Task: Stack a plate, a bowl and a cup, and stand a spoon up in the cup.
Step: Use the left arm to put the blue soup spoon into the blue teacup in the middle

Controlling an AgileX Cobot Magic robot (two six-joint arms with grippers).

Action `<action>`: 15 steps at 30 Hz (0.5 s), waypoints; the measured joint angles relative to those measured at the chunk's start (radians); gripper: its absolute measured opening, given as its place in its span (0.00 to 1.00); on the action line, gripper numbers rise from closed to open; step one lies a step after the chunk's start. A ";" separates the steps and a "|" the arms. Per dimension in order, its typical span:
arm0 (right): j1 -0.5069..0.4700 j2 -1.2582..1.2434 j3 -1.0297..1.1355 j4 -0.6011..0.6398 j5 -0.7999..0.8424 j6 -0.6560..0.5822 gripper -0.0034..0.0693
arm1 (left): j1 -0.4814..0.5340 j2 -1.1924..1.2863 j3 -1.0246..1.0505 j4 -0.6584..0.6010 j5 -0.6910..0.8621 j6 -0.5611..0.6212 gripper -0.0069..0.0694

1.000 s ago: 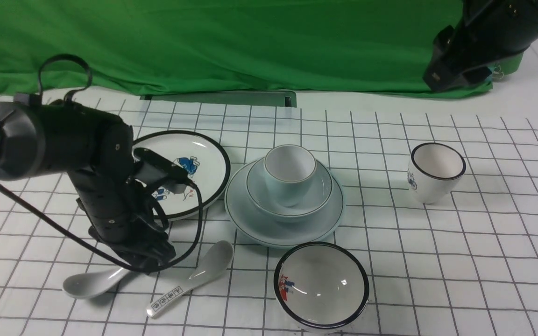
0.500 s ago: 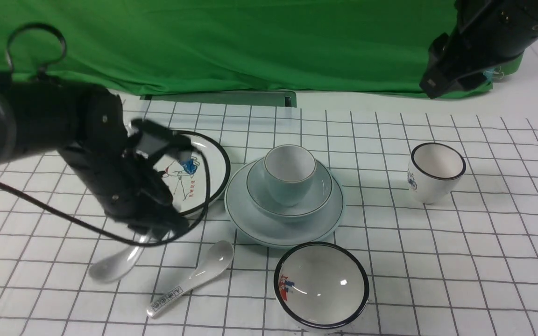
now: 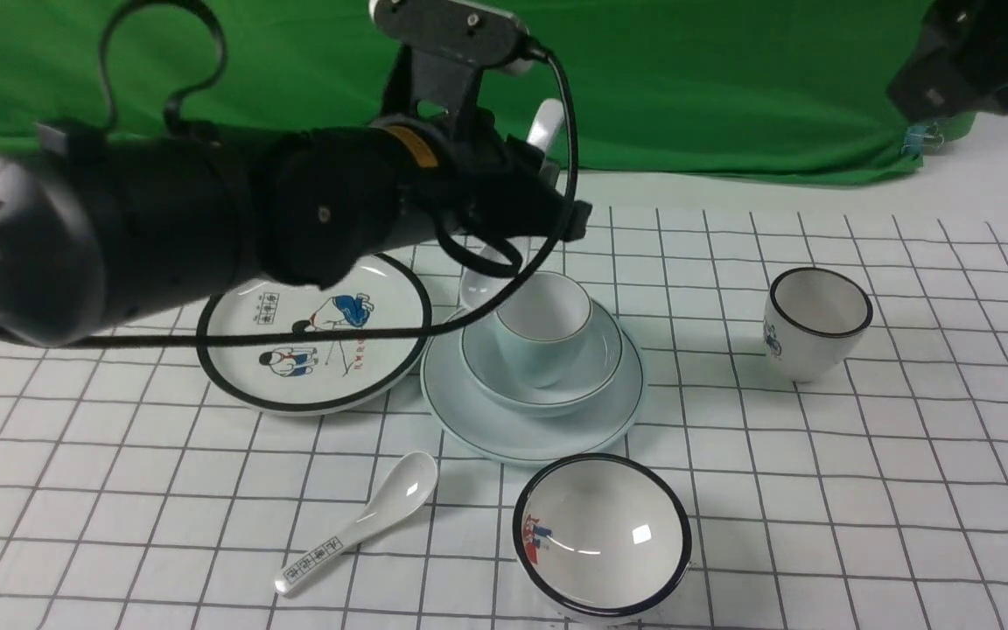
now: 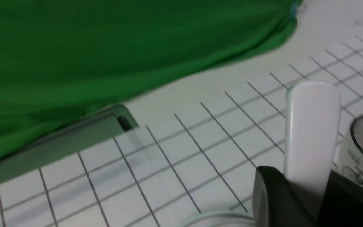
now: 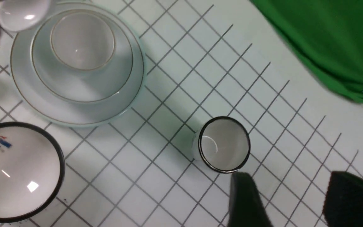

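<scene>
Gridded tabletop [image 3: 906, 490] carries the stack already built: plate [image 3: 469, 411], bowl [image 3: 598, 367], cup [image 3: 543, 337]. At the cup's ten o'clock, the left claw [image 4: 307, 195] pinches the spoon [image 3: 479, 284] upright, scoop down; only standing it in looks left. Far off at two o'clock, the right claw [image 5: 298, 201] gapes, empty.

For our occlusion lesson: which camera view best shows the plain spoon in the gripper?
Front view: both ends of the spoon show, either side of the left gripper, near the cup. Left wrist shows only its handle; right wrist only its scoop.
</scene>
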 joint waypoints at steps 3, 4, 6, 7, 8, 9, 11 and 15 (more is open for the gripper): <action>0.000 -0.018 0.000 -0.001 -0.001 0.000 0.57 | 0.000 0.052 -0.015 -0.006 -0.071 -0.003 0.19; 0.000 -0.021 0.000 -0.001 -0.001 0.000 0.57 | -0.001 0.072 -0.030 -0.006 -0.085 -0.010 0.19; 0.000 -0.021 0.000 -0.001 -0.003 -0.001 0.57 | -0.001 0.112 -0.058 -0.007 -0.094 -0.031 0.19; 0.000 -0.020 0.000 -0.001 -0.007 -0.001 0.57 | -0.001 0.131 -0.070 -0.003 -0.097 -0.041 0.19; 0.000 -0.020 0.000 -0.001 -0.010 -0.001 0.57 | -0.001 0.143 -0.082 -0.003 -0.098 -0.046 0.19; 0.000 -0.020 0.000 -0.001 -0.011 -0.001 0.57 | -0.001 0.150 -0.088 -0.002 -0.098 -0.051 0.19; 0.000 -0.012 0.000 -0.001 -0.015 -0.001 0.57 | -0.001 0.198 -0.127 0.000 -0.100 -0.069 0.19; 0.000 -0.002 0.000 -0.001 -0.017 -0.001 0.57 | -0.001 0.236 -0.142 0.002 -0.096 -0.084 0.20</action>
